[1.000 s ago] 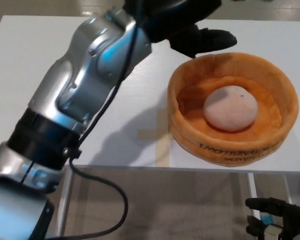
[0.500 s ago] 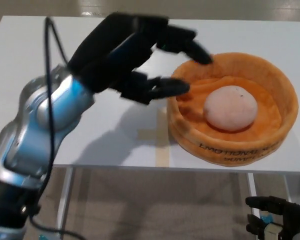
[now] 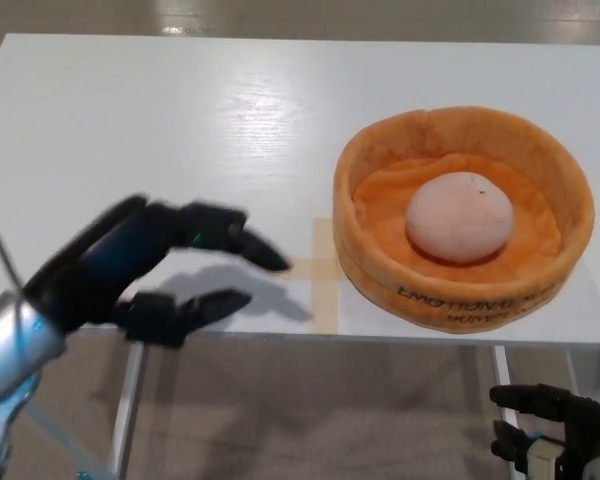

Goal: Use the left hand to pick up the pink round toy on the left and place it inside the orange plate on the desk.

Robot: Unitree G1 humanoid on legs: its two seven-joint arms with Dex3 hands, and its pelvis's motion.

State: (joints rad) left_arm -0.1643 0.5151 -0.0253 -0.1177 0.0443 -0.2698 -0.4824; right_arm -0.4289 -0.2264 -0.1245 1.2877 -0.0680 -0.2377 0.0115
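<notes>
The pink round toy lies inside the orange plush plate on the right half of the white desk. My left hand hovers over the desk's front edge at the lower left, well clear of the plate, open with its fingers spread and empty. My right hand hangs below the desk at the bottom right corner, fingers apart, holding nothing.
The white desk spreads wide to the left and behind the plate. A pale tape cross marks the desk just left of the plate. Below the front edge show the floor and a desk leg.
My left arm has pulled back from beside the plate toward the lower left, dropping to the desk's front edge. The toy stays in the plate. The right hand is still.
</notes>
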